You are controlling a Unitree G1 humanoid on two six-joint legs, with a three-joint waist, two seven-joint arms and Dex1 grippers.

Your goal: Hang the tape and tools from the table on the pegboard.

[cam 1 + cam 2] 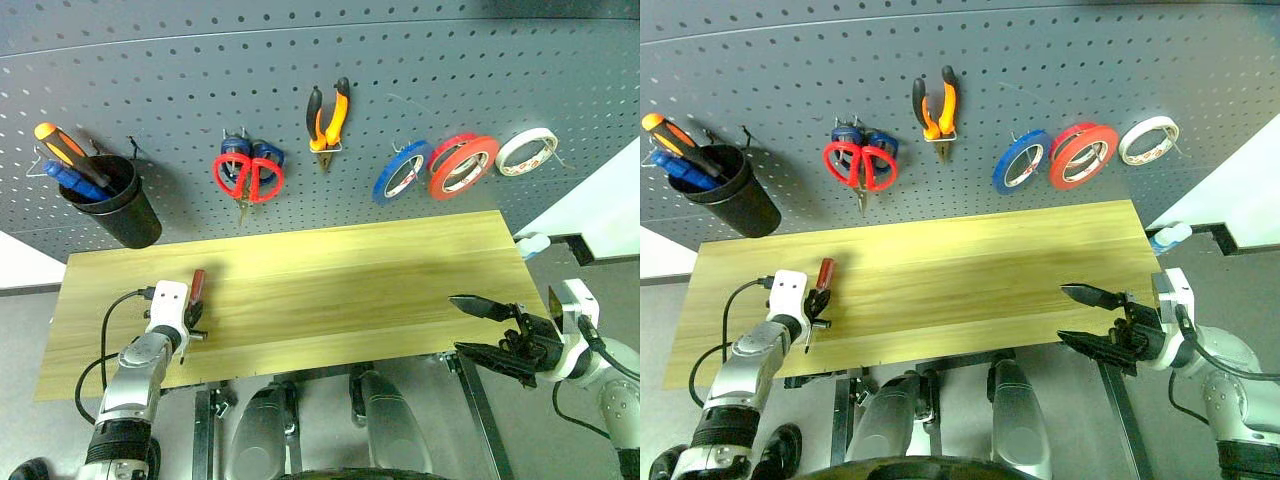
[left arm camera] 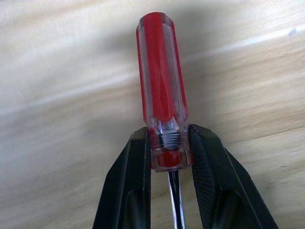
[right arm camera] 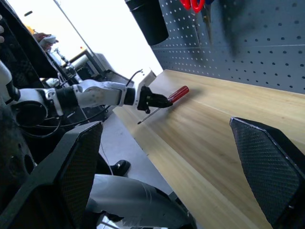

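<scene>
Left hand (image 2: 169, 157): clamping the screwdriver (image 2: 162, 81) at the handle's base, over the desk (image 1: 330, 290) at 9 o'clock.
Right hand (image 1: 478, 325): gaping wide, holding nothing, at 4 o'clock.
Pegboard (image 1: 180, 90): carrying tape (image 1: 463, 166), pliers (image 1: 327, 117), scissors (image 1: 248, 176).

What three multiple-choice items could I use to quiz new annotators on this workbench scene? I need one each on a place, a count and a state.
1. Where is the red-handled screwdriver?
A. In the black cup
B. Over the table, in the left gripper
C. On a pegboard hook

2. How many tape rolls hang on the pegboard?
A. Two
B. Four
C. Six

3. How does the right gripper stand?
A. Open, holding nothing
B. Shut on pliers
C. Shut on a tape roll

Answers:
1 B: the left wrist view shows black fingers clamped on the handle's base.
2 B: a blue roll, two red rolls overlapping and a whitish roll hang in a row.
3 A: its fingers stand wide apart with nothing between them.
</scene>
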